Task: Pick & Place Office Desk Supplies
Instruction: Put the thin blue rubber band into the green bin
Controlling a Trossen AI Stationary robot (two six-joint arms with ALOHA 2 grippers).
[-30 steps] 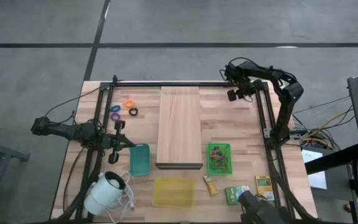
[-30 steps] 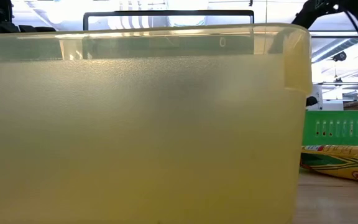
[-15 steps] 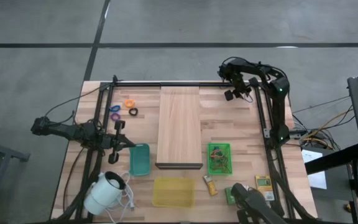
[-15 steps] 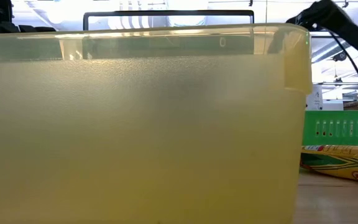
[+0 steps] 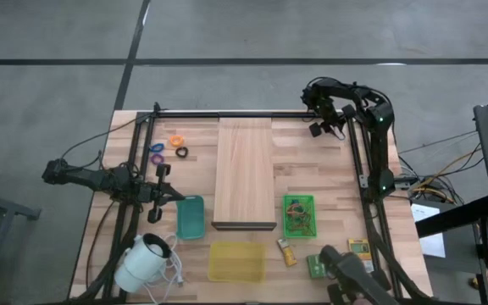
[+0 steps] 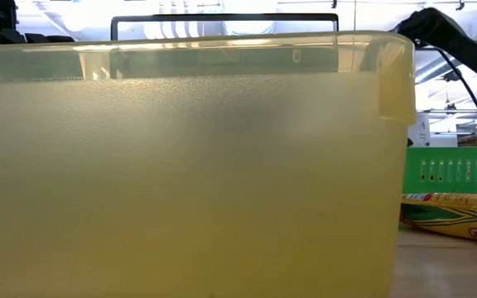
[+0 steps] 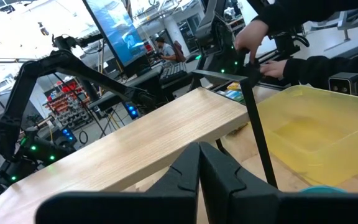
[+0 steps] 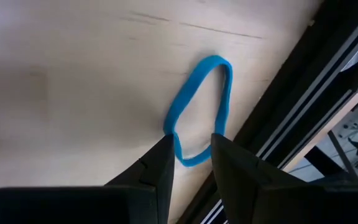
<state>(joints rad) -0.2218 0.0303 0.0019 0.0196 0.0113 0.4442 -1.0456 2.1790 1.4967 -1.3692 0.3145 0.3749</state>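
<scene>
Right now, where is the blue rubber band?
The blue rubber band lies flat on the table's far right part, beside the black frame rail. In the right wrist view, the right gripper is open over its near end.

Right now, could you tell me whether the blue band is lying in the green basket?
No, the blue band lies on bare wood just ahead of the right claw.

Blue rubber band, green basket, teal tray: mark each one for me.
Blue rubber band (image 8: 199,99): right wrist view, on the loop's left strand.
Green basket (image 5: 299,200): high view, on its far rim.
Teal tray (image 5: 190,218): high view, on its bare floor.
</scene>
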